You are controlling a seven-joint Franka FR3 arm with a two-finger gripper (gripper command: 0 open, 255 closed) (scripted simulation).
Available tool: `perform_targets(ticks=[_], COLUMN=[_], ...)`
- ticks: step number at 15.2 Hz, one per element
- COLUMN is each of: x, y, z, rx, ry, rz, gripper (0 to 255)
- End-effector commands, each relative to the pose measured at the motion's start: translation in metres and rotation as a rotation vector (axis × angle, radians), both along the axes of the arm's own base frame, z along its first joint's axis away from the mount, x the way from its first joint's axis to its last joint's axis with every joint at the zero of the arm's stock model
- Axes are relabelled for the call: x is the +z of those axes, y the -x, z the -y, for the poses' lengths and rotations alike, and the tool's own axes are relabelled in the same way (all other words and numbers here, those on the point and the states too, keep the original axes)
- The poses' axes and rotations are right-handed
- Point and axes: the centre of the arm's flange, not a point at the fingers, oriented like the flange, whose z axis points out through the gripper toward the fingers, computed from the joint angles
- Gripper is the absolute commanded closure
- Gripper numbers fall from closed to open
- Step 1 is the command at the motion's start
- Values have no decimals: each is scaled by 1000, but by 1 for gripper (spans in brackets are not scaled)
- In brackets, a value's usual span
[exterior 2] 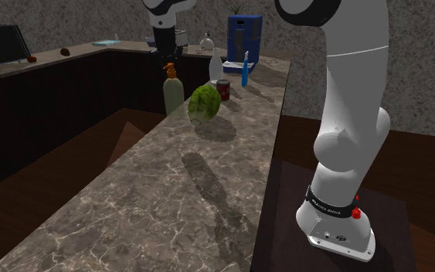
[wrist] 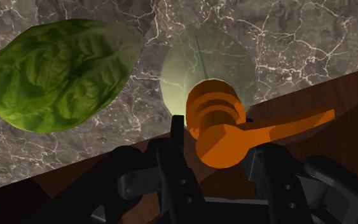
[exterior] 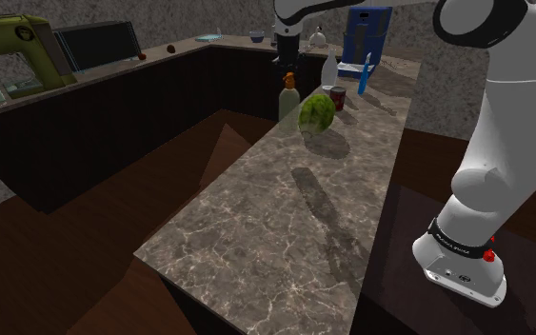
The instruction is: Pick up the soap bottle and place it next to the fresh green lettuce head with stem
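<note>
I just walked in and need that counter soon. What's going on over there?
A white Franka arm is working with a soap bottle that has an orange pump. Its black gripper hangs directly over the pump. The bottle is upright near the edge of the marble counter, close beside a green lettuce head. A red can sits just behind the lettuce. It is not clear from these pictures whether the bottle is gripped.

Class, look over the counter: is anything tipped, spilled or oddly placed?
Nothing is spilled or tipped. The soap bottle stands upright beside the lettuce, under the hand. The one oddity is that it sits very close to the counter edge.
</note>
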Motion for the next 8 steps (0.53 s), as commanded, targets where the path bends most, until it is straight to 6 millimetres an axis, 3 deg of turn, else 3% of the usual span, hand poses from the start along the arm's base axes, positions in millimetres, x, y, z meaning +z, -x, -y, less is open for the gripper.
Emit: perform_targets(ticks=[1, 8], x=[-9, -46], y=[0, 0], z=[0, 0], rx=[0, 0], ry=[0, 0], rz=[1, 1], gripper=[255, 255])
